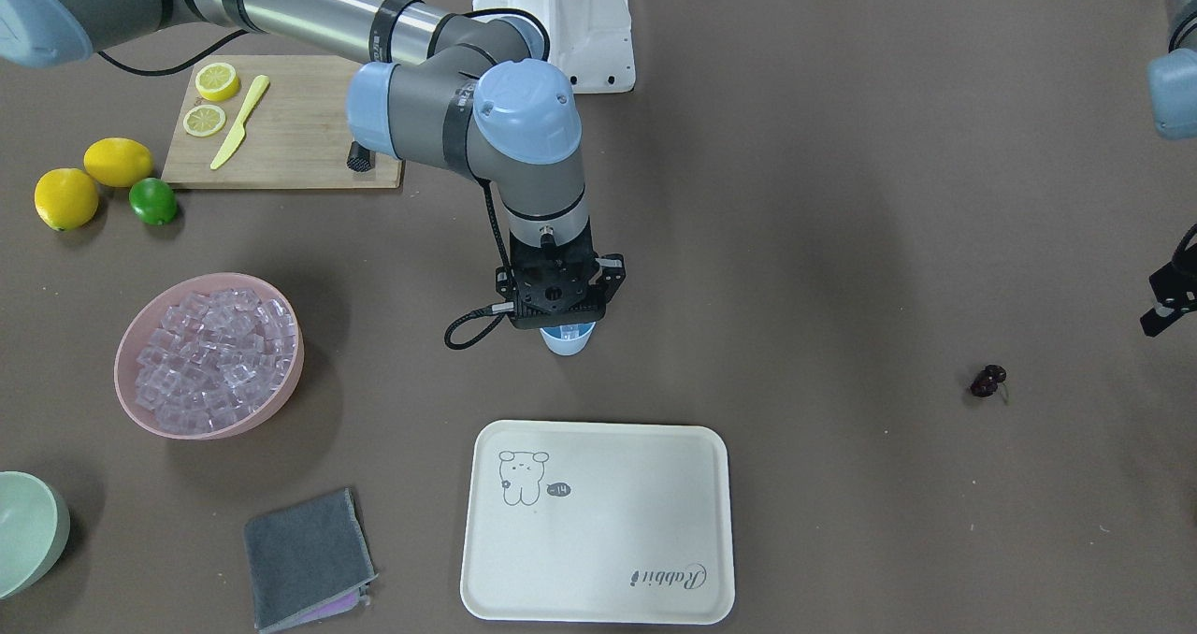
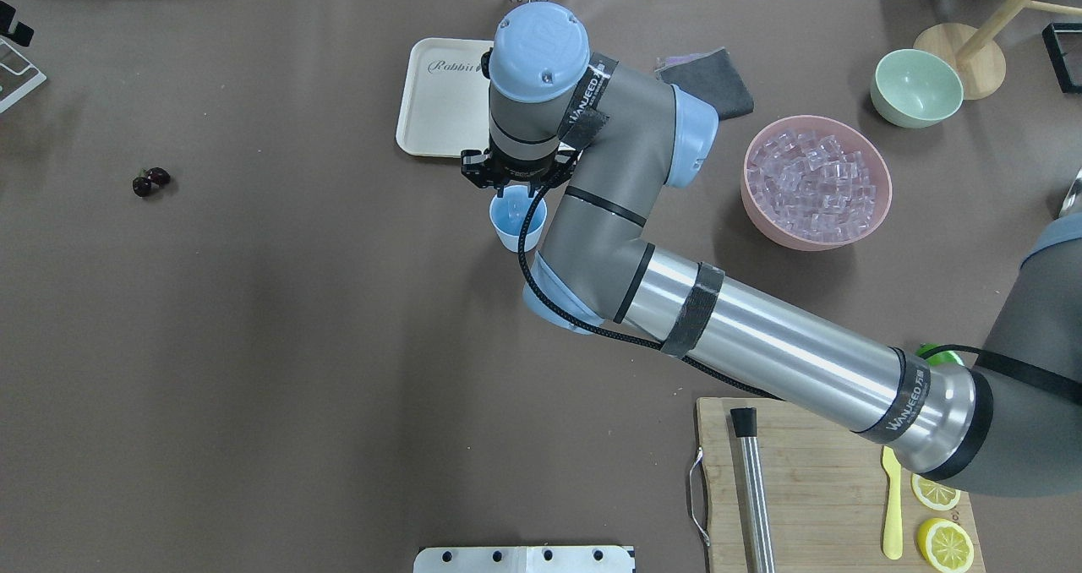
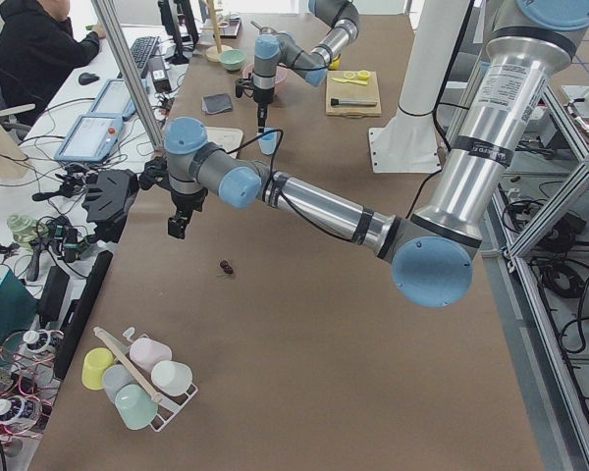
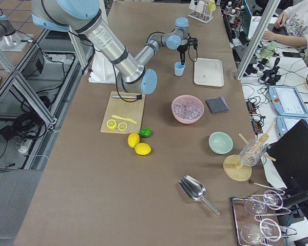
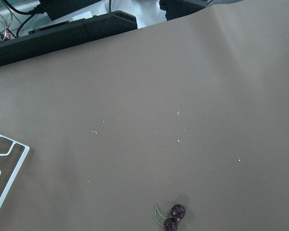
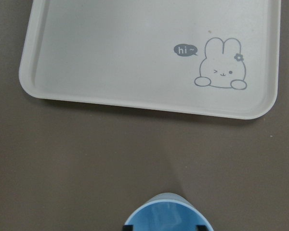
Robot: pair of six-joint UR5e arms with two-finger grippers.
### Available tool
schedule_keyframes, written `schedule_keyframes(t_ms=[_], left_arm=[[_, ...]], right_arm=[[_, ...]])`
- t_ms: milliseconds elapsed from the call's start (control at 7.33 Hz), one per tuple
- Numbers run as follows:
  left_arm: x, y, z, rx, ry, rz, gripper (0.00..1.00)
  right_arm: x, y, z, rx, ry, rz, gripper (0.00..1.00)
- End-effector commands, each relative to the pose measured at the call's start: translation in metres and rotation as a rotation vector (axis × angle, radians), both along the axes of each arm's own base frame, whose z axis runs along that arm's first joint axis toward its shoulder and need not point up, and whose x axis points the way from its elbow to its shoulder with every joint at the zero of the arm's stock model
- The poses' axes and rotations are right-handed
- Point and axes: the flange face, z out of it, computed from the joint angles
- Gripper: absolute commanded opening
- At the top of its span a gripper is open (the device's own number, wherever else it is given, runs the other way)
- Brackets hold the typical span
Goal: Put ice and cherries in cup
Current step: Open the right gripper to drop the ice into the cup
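The light-blue cup point(image 1: 567, 339) stands on the brown table, near the cream tray. My right gripper point(image 1: 559, 314) hangs straight over it. In the right wrist view its fingertips point(image 6: 128, 227) show apart over the cup's rim point(image 6: 166, 211), so it looks open; I cannot tell what is inside the cup. The ice point(image 1: 215, 353) fills the pink bowl point(image 1: 120, 377). The cherries point(image 1: 988, 381) lie on the bare table, also low in the left wrist view point(image 5: 173, 219). My left gripper point(image 1: 1162, 314) hovers high up near them; I cannot tell its state.
A cream tray point(image 1: 598, 522) lies close in front of the cup. A grey cloth point(image 1: 307, 559) and pale green bowl point(image 1: 28, 531) sit near the pink bowl. A cutting board point(image 1: 299, 138) with lemon slices, lemons point(image 1: 65, 199) and a lime point(image 1: 152, 201) lie behind. A cup rack point(image 3: 137, 378) stands at the left end.
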Motion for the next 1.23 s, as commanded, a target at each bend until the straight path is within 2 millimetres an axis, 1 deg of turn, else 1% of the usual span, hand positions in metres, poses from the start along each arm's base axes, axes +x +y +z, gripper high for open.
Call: schedule_keyframes(t_ms=[0,136,273,409,545,682,818,955,1091], left_arm=[[-0.001,0.001,-0.001,0.002,0.001,-0.001,0.98],[0.0,0.0,0.0,-0.001,0.001,0.0,0.98],[0.0,0.0,0.0,-0.001,0.001,0.0,0.98],[0.0,0.001,0.001,-0.002,0.001,0.0,0.98],[0.001,0.002,0.001,-0.002,0.001,0.0,0.98],[0.001,0.001,0.002,-0.003,0.001,0.0,0.98],[0.001,0.001,0.002,-0.003,0.001,0.0,0.98],[0.004,0.0,0.004,-0.009,0.0,0.005,0.98],[0.006,-0.003,0.006,-0.013,-0.002,0.008,0.98]], right_arm=[[0.016,0.004,0.008,0.01,-0.002,0.006,0.99],[0.053,-0.008,0.015,0.006,-0.027,0.021,0.99],[0.101,-0.028,0.03,-0.042,-0.047,-0.024,0.99],[0.13,-0.035,0.078,-0.028,0.002,-0.041,0.99],[0.166,-0.051,0.135,0.056,0.068,-0.112,0.99],[0.2,-0.065,0.176,0.112,0.095,-0.15,0.99],[0.221,-0.07,0.193,0.134,0.068,-0.165,0.99],[0.233,-0.073,0.191,0.117,0.028,-0.178,0.99],[0.24,-0.076,0.191,0.119,0.02,-0.181,0.99]])
